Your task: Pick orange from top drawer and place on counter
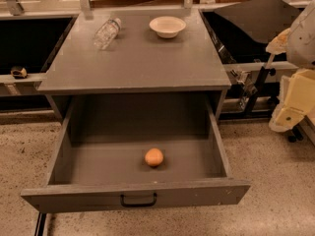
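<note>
The orange (154, 157) lies on the floor of the top drawer (98, 161), a little right of its middle. The drawer is pulled fully open, and its black handle (139, 200) is on the front panel. The counter (133, 58) is the flat grey top above it. My gripper (287, 114) is at the right edge of the camera view, on the cream and white arm (301, 38). It hangs beside the cabinet, well right of the drawer and apart from the orange. It holds nothing that I can see.
A white bowl (168, 26) stands at the back of the counter. A clear plastic bottle (107, 32) lies on its side to the left of the bowl. Dark bins (29, 38) flank the cabinet on both sides. The floor (275, 181) is speckled.
</note>
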Controlling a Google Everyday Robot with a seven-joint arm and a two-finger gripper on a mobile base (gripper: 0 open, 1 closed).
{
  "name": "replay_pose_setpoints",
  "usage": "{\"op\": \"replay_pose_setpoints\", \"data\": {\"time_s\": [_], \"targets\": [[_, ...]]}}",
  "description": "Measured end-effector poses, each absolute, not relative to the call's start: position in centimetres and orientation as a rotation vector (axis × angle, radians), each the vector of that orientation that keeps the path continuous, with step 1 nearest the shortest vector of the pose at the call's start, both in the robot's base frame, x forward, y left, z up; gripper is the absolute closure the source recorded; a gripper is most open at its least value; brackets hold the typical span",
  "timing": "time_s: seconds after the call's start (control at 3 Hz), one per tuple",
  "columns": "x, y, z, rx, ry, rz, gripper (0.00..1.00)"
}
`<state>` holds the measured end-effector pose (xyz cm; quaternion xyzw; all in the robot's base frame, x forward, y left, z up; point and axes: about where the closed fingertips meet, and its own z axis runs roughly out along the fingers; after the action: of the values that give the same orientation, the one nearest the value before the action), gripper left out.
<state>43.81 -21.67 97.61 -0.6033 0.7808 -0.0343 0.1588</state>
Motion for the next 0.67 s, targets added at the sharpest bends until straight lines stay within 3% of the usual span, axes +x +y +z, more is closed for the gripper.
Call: {"op": "replay_pose_setpoints", "data": {"time_s": [0.67], "targets": [[45.3, -19.3, 95.3, -1.738, 2.192, -0.078, 0.0]]}}
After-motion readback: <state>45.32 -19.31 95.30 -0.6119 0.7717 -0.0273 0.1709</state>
